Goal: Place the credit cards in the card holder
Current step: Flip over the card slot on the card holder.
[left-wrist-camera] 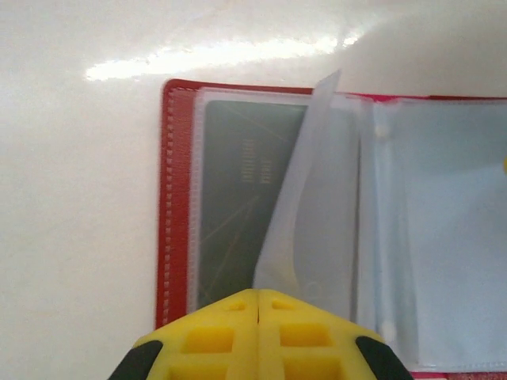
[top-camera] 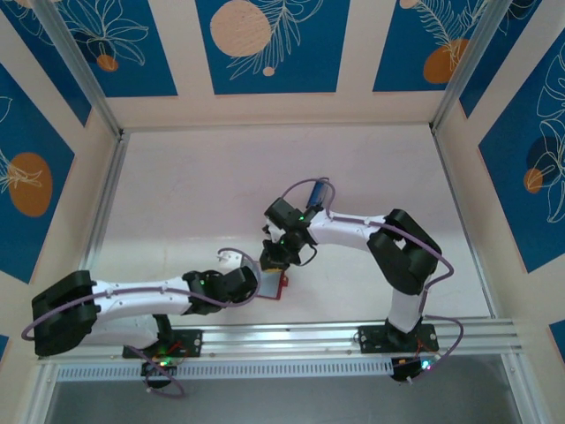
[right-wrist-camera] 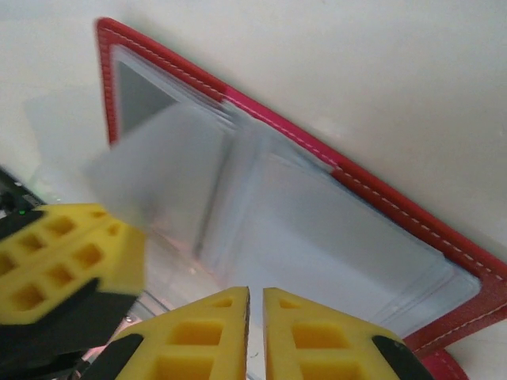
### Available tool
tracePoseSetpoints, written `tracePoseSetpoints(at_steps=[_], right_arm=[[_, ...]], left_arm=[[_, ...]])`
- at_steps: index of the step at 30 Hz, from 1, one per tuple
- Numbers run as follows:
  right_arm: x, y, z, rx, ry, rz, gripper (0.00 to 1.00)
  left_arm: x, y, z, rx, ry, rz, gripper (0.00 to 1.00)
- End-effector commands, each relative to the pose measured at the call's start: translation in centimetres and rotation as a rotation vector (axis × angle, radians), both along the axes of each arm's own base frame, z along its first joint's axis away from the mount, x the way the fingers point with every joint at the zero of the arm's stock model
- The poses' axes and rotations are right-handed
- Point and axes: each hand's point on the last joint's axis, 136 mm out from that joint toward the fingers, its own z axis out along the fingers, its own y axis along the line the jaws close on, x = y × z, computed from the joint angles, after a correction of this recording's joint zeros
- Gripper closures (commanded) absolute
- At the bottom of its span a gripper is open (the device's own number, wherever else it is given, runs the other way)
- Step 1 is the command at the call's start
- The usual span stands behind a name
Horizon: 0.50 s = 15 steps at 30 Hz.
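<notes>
The red card holder (top-camera: 278, 284) lies open on the white table between both arms, its clear pockets facing up. A dark greyish credit card (left-wrist-camera: 238, 198) sits inside its left pocket, also seen as the credit card (right-wrist-camera: 136, 93). My left gripper (left-wrist-camera: 257, 294) is shut at the near edge of the card holder (left-wrist-camera: 170, 198), pinching a clear pocket leaf (left-wrist-camera: 313, 182) that stands lifted. My right gripper (right-wrist-camera: 255, 291) hovers over the right-hand pockets of the card holder (right-wrist-camera: 380, 195), fingers almost together with a thin slit. Whether it pinches a sheet is unclear.
The left gripper's yellow finger (right-wrist-camera: 71, 261) sits close beside my right gripper. An aluminium rail (top-camera: 353, 334) runs along the near table edge, with another rail (top-camera: 106, 203) on the left. Patterned walls close in the table's back and sides.
</notes>
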Motion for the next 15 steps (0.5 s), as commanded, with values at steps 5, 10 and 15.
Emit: tracePoseSetpoints(at_steps=[5,10,15], right_arm=[[-1.3,-0.6,-3.2,-0.115,0.056,0.006,0.87],[-1.7,-0.6,-4.2,-0.140,0.068,0.013,0.87],[-1.8,-0.8,-4.5,-0.157,0.072,0.017,0.87]], left_arm=[[0.1,2.4,0.7,0.070,-0.027,0.068,0.99],[0.0,5.5,1.2,0.177,-0.029,0.201,0.99],[0.9,4.9,4.0,0.095,-0.106,0.176,0.97]])
